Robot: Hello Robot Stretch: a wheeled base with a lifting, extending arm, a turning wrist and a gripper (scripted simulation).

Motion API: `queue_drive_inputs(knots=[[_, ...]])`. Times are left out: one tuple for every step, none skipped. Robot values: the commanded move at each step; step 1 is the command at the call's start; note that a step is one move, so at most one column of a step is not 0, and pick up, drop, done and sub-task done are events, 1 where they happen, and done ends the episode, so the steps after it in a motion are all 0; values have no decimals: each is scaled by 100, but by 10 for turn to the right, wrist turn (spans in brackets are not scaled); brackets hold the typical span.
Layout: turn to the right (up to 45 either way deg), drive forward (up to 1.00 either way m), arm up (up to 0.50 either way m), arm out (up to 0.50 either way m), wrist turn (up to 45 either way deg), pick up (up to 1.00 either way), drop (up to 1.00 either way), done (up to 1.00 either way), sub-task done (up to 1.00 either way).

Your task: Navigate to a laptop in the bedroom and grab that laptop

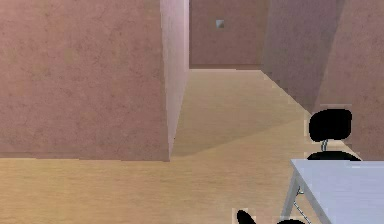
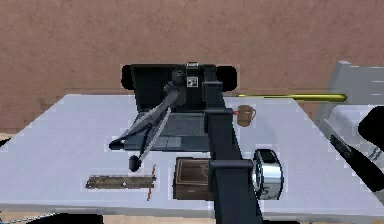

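Note:
A dark laptop (image 2: 172, 122) stands with its lid up on the pale grey table (image 2: 70, 140) in the arm side view, screen away from the back wall. My arm (image 2: 226, 150) rises across the table just right of the laptop. The gripper (image 2: 125, 151) reaches down and left from the wrist, with its thin fingers (image 2: 145, 125) lying across the laptop's left part. Because the laptop rests on the table behind the fingers, I cannot tell whether the gripper holds anything.
On the table stand a brown mug (image 2: 244, 115), a long yellow stick (image 2: 300, 97), a brown box (image 2: 192, 176), a round silver object (image 2: 268, 172) and a flat brown strip (image 2: 120, 182). A white chair (image 2: 356, 85) stands at the right. In the forward view a pink-walled corridor (image 1: 225, 95) leads away, beside a black chair (image 1: 330, 126) and the table's corner (image 1: 345, 185).

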Motion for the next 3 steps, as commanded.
queue_drive_inputs(knots=[[0,0,0,0,450,0,0,0,0],[0,0,0,0,450,0,0,0,0],[0,0,0,0,450,0,0,0,0]])
